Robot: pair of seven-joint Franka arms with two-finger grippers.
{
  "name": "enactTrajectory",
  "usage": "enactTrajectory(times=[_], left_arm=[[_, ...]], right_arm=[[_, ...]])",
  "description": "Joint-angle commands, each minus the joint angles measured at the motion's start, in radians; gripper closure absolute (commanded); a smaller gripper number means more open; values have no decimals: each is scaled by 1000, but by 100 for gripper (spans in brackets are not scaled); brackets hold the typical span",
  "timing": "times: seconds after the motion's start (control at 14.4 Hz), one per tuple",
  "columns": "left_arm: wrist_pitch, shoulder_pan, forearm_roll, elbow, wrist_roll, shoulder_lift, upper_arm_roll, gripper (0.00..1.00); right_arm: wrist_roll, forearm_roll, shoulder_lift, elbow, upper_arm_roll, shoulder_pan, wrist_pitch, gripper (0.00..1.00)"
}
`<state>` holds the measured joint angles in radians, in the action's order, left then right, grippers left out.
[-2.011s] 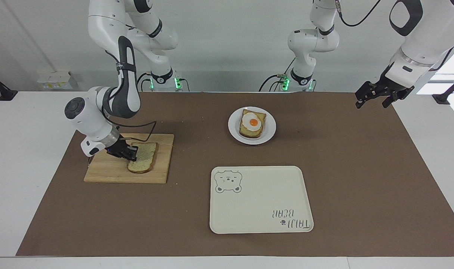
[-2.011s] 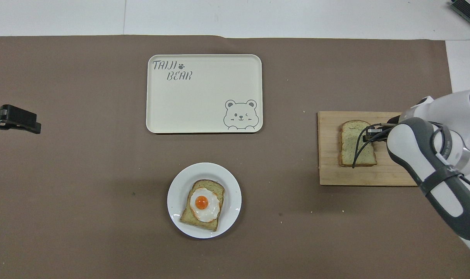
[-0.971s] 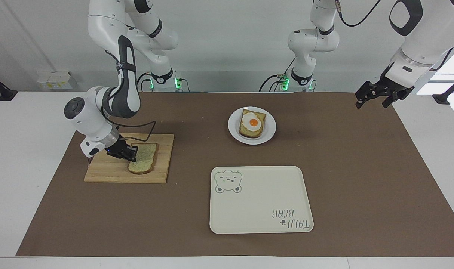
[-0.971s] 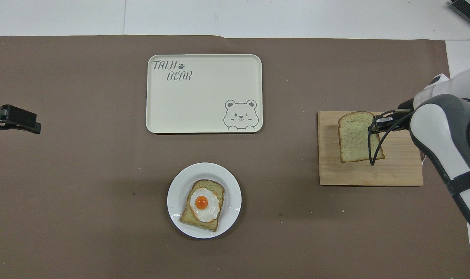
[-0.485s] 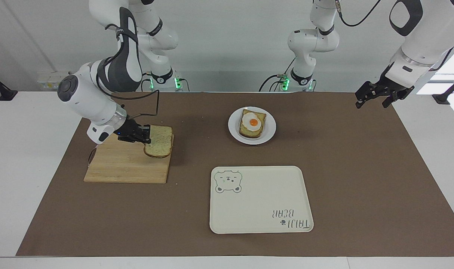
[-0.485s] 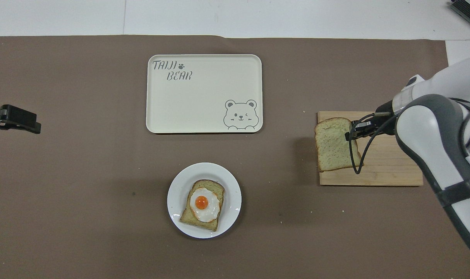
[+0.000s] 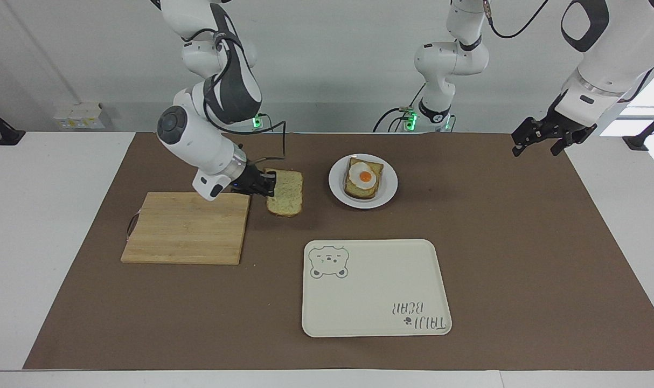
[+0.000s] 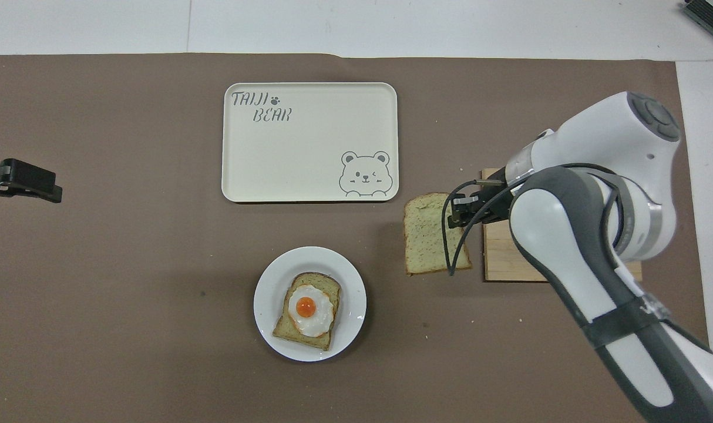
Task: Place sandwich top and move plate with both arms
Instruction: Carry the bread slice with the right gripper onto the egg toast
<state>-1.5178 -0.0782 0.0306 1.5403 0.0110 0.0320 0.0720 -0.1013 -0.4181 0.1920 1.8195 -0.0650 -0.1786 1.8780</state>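
The right tool (image 7: 270, 184) has the sandwich top (image 7: 285, 200) pinched by one edge, and the slice hangs in the air over the brown mat (image 7: 521, 258), between the wooden cutting board (image 7: 187, 229) and the plate (image 7: 389, 191). It tilts a little, free edge drooping toward the mat. The plate sits near the middle of the desk (image 7: 47, 215), toward the edge where the robots stand, and on it lies the egg-topped slice (image 7: 364, 178). The cream tray (image 7: 375, 288) rests toward the opposite edge, bear drawing showing, nothing on it.

Over at the left arm's end, the left tool (image 7: 540, 141) waits above the corner of the mat, fingers spread wide, holding nothing.

Now, the step in hand looks like the carry to the plate. To do it well, I'd say keep the slice high enough to clear the plate's rim and the egg's yolk, then square its crust with the slice below before lowering. An edge grip lets bread sag, so a slow, level approach should help it land flat, not corner first. Release only once it rests on the egg, or it may slide off toward the rim. The plate move with both arms is not yet begun.
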Motion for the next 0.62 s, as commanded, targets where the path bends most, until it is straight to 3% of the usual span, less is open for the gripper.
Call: enactTrajectory(times=[0.0,0.21,0.55], left_arm=[[11,9,-1,4,-6,-9,-6,0],[11,9,-1,4,-6,-9,-6,0],[11,9,-1,4,-6,-9,-6,0]], right_arm=[[-87,-65,-22,49,1,-112,108,100],[-167,-110,-25,52,1,-203,184,100],[-228,-113,-25,66,-1,-306,199,100]])
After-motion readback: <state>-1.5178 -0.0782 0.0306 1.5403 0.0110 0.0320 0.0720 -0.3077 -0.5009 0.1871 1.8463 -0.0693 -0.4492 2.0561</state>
